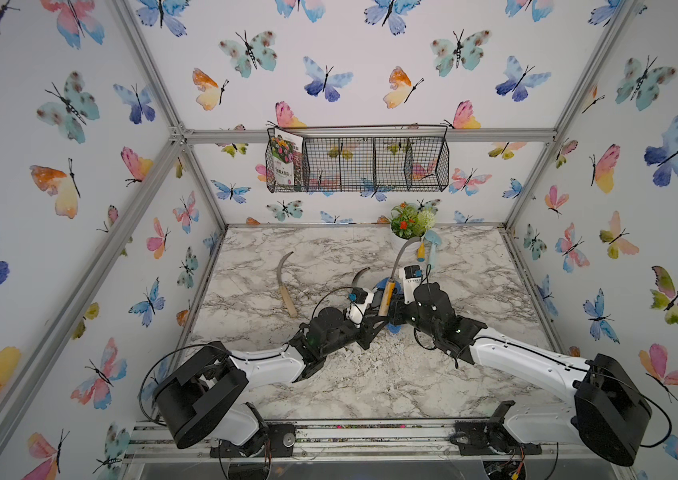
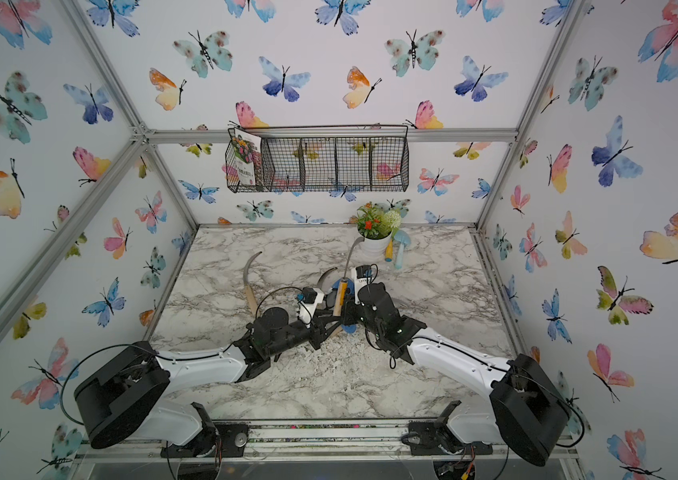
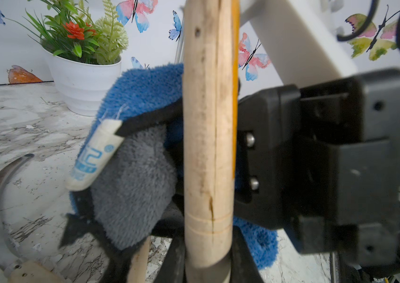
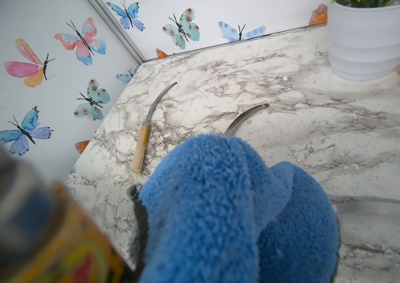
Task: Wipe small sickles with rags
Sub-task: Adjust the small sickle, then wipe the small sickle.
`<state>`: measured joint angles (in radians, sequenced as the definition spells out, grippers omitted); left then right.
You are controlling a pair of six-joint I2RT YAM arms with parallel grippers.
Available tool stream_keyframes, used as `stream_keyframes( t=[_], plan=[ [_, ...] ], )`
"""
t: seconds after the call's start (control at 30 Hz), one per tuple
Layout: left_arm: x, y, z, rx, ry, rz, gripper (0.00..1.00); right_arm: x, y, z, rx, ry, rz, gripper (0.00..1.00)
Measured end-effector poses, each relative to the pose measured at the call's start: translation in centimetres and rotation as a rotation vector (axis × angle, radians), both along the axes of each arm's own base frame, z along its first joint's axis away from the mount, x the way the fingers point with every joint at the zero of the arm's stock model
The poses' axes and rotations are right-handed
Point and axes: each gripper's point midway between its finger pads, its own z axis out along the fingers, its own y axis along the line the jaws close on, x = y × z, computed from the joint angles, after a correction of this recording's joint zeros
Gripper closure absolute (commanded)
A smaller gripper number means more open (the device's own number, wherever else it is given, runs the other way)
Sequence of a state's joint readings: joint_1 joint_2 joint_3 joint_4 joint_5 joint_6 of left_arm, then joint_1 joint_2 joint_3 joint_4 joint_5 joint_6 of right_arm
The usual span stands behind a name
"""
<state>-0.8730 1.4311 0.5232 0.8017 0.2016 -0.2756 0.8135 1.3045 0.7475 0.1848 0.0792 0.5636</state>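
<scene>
Sickle (image 1: 387, 297) upright, blade up, pinched by left gripper (image 1: 379, 319); right gripper (image 1: 396, 313) pinches rag (image 4: 218, 208).

Pale sickle handle (image 3: 207, 147) before blue rag (image 3: 145, 88)

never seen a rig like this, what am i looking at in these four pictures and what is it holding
Two robot arms work at a marble table. Two pictures look down from overhead, side by side. The other two come from a camera on each arm's wrist. The left gripper is shut on the wooden handle of a raised sickle, off the table. The right gripper is shut on a blue rag right beside that handle. A loose sickle lies on the table, and a half-hidden sickle pokes out from under the arms. At the back are a potted plant and a trowel.
</scene>
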Motion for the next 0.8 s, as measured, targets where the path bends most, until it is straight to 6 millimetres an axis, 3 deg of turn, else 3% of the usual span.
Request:
stream_keyframes(
  t=[0.27, 0.53, 0.67, 0.8],
  plan=[
    [-1.1, 0.3, 1.4, -0.031, -0.021, -0.037, 1.0, -1.2, -0.2, 1.3, 0.036, -0.032, 0.014, 0.98],
    [-4.2, 4.1, 2.3, -0.097, -0.074, -0.052, 1.0, -3.9, -0.4, -0.3, 0.085, -0.014, 0.077, 0.98],
    [-5.0, 5.5, 3.6, -0.155, -0.13, -0.034, 1.0, -4.8, 1.3, -1.3, 0.103, 0.02, 0.165, 0.98],
    [-5.0, 6.2, 4.2, -0.181, -0.161, -0.009, 1.0, -6.5, 4.0, -3.6, 0.066, 0.075, 0.265, 0.98]
  ],
)
